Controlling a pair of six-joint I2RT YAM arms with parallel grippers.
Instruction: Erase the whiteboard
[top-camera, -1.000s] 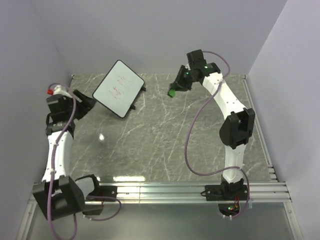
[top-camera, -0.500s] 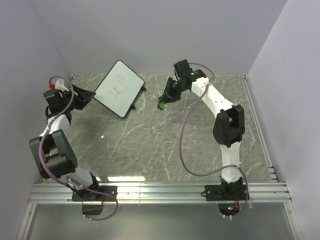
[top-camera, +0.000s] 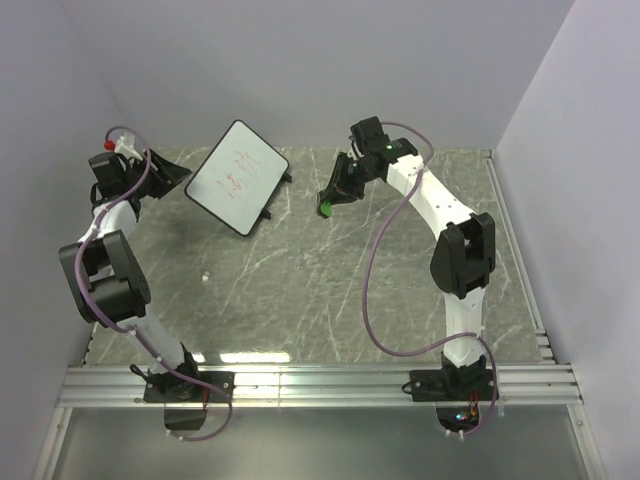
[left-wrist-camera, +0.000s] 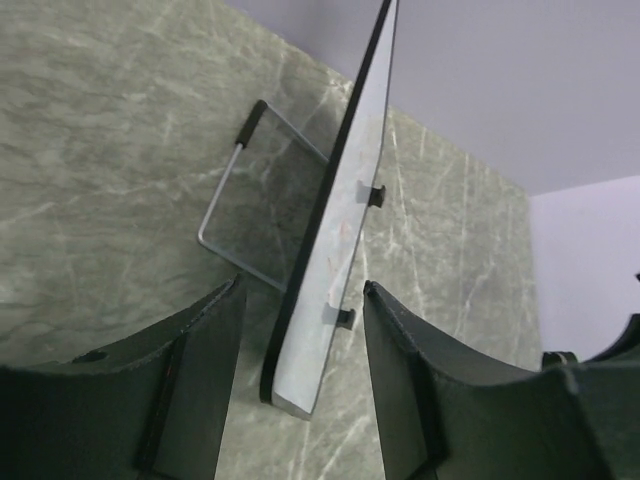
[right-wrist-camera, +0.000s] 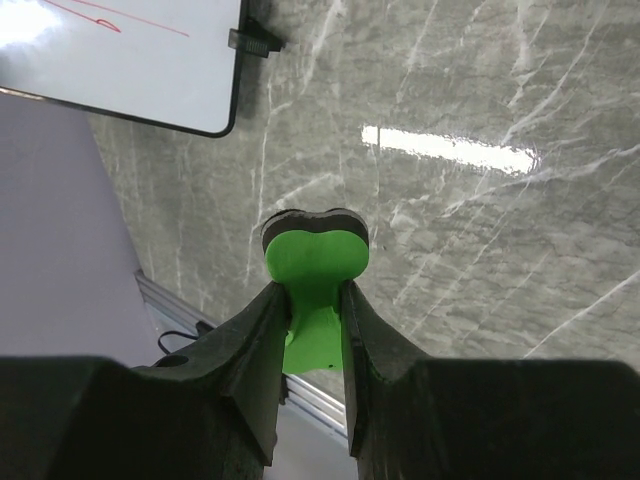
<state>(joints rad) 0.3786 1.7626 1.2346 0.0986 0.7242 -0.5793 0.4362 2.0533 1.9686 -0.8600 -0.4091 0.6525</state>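
Top external view: the whiteboard (top-camera: 237, 177) stands tilted on its wire stand (left-wrist-camera: 218, 195) in the upper left of the frame, on the table (top-camera: 300, 290), with red scribbles (top-camera: 233, 184) on its face. The left pincer (left-wrist-camera: 300, 335) straddles the board's left edge, probably to steady it for wiping. Its jaws stand partly open, a gap on each side, gripping nothing. The right pincer (right-wrist-camera: 312, 295) is clamped on the green eraser (right-wrist-camera: 315, 250), held above the table to the right of the board, apparently ready to wipe.

The grey-green marbled worktop (top-camera: 300, 290) bears the whiteboard (top-camera: 237, 176), propped tilted on its wire stand (left-wrist-camera: 225, 215) at the worktop's far left.
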